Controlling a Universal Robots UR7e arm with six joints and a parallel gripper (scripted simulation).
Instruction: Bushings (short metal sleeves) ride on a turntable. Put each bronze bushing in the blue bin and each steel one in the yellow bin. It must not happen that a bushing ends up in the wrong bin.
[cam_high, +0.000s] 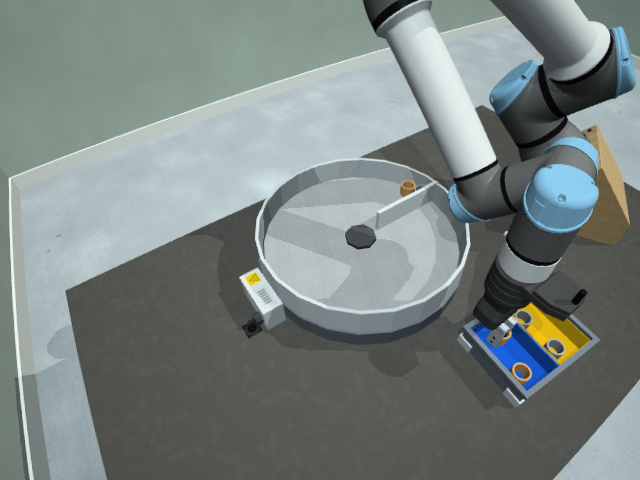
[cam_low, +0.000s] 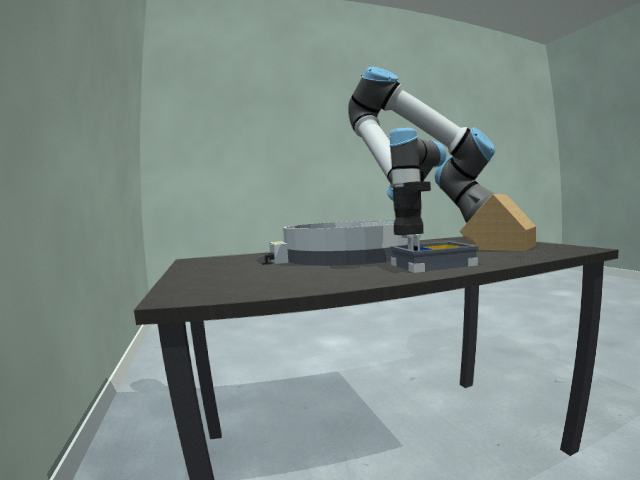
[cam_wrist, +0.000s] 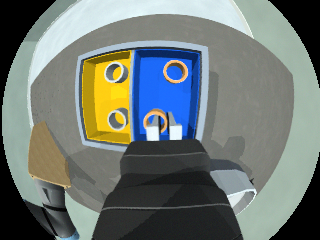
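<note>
My gripper (cam_high: 500, 334) (cam_wrist: 155, 120) is shut on a bronze bushing (cam_high: 504, 336) and holds it low over the blue bin (cam_high: 511, 353); in the wrist view the gripper (cam_wrist: 164, 131) has the bushing at its fingertips. A second bronze bushing (cam_high: 521, 370) lies in the blue bin, also seen in the wrist view (cam_wrist: 176, 71). Two steel bushings (cam_high: 556, 348) (cam_high: 523, 317) lie in the yellow bin (cam_high: 558, 333). One more bronze bushing (cam_high: 407, 187) stands on the turntable (cam_high: 361, 242) next to the white bar (cam_high: 403, 207).
A grey control box (cam_high: 261, 299) with a yellow label sits at the turntable's left front. A wooden wedge block (cam_high: 607, 188) stands behind the bins, under the arm. The bin tray also shows in the side view (cam_low: 434, 254).
</note>
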